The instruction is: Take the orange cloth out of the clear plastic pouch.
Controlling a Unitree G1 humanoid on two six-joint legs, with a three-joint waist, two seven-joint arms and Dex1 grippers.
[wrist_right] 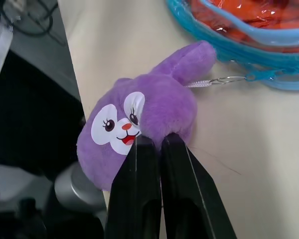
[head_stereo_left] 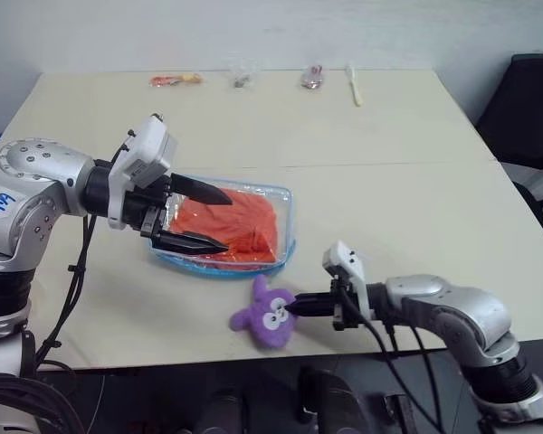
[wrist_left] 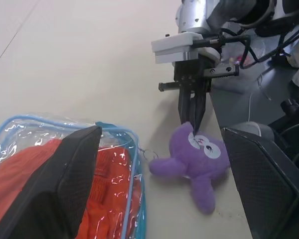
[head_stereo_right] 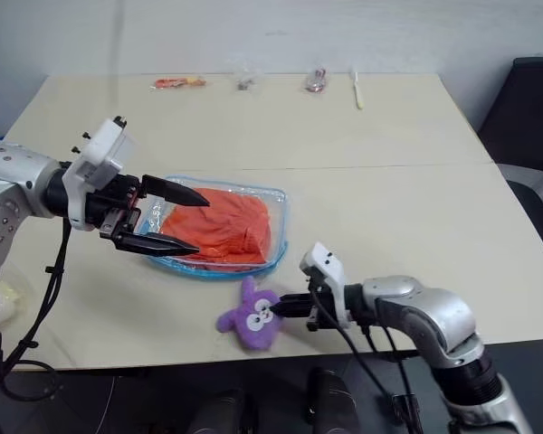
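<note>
Right now the orange cloth (head_stereo_left: 229, 225) lies wholly inside the clear plastic pouch (head_stereo_left: 285, 201), and the pouch lies flat on the table (head_stereo_left: 416, 208), so the pouch serves as the landmark for the rest. Over its end nearest the robot's left side hangs the left gripper (head_stereo_left: 213, 217), fingers spread wide with nothing between them: both fingers stand above the pouch, with the cloth seen under the gap between them. Whether either fingertip touches the plastic cannot be told.

Just beside the pouch's near edge, toward the table's front rim, lies a small purple plush toy (head_stereo_left: 267, 313) (a bunny face with big eyes). A thin metal chain and ring (wrist_right: 224, 79) runs from the toy toward the pouch's blue edging. The right gripper (head_stereo_left: 294, 307) reaches in level from the side away from the pouch, its fingers (wrist_right: 139, 194) pressed together, tips against the toy's head; they seem to pinch a bit of its fur, though the tips sink into the plush and the hold itself is hard to make out.

Well beyond the pouch, along the table's far edge, sit several small packets (head_stereo_left: 175, 80), too small to identify. In the left wrist view the pouch is cut off by that gripper's own dark fingers.
</note>
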